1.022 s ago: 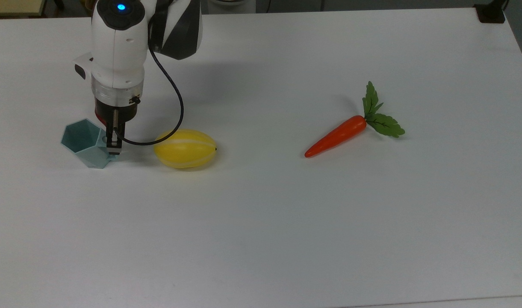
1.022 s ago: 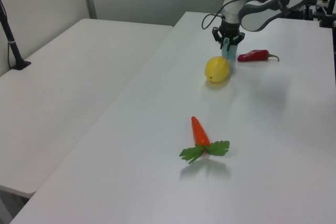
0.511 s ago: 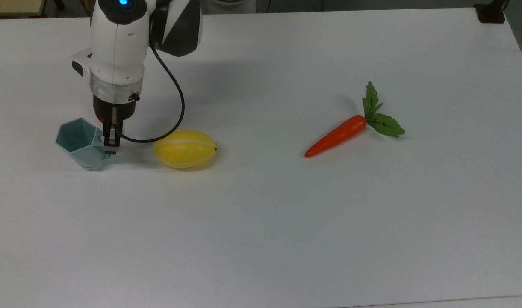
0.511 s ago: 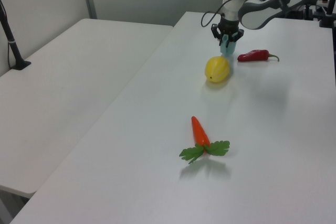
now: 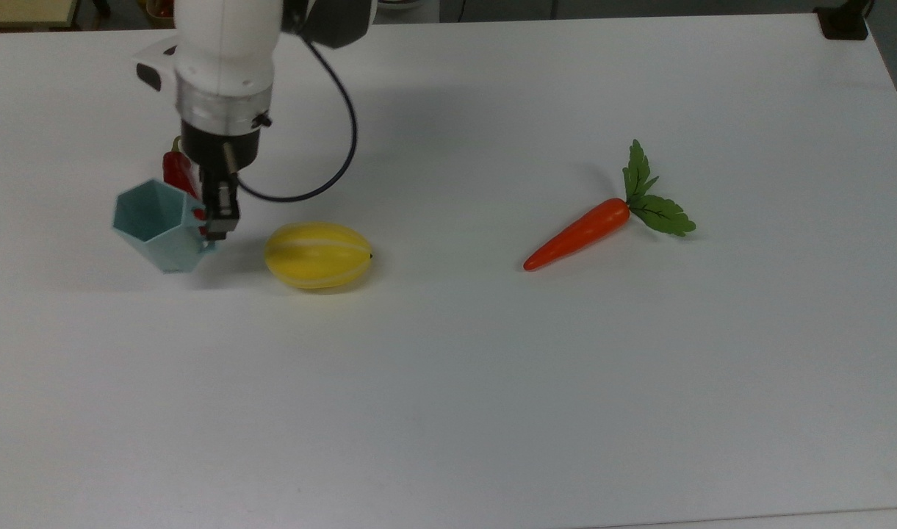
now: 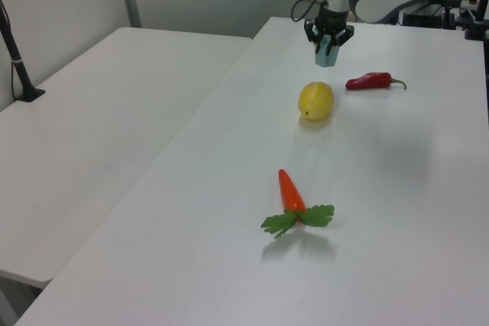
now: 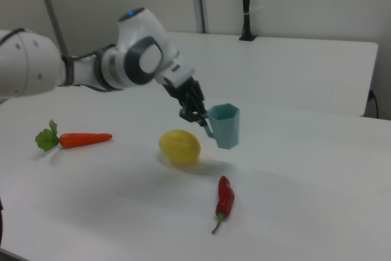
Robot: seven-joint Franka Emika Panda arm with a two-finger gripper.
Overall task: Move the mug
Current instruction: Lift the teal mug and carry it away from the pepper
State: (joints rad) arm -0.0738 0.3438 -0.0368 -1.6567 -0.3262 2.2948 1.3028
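Yellow melon [image 5: 317, 255] just beside lifted mug [image 5: 159, 235] on the top view's right; red chili [image 7: 223, 200] partly hidden by the gripper. Carrot [image 5: 579, 234] well apart. Open white table [image 5: 448, 397] between and toward the top view's bottom edge.

We see the gripper [image 5: 214, 224] clamped on the handle side of the teal mug [image 5: 156, 226], with a yellow melon [image 5: 318, 255] just beside and a carrot [image 5: 579, 233] well apart.
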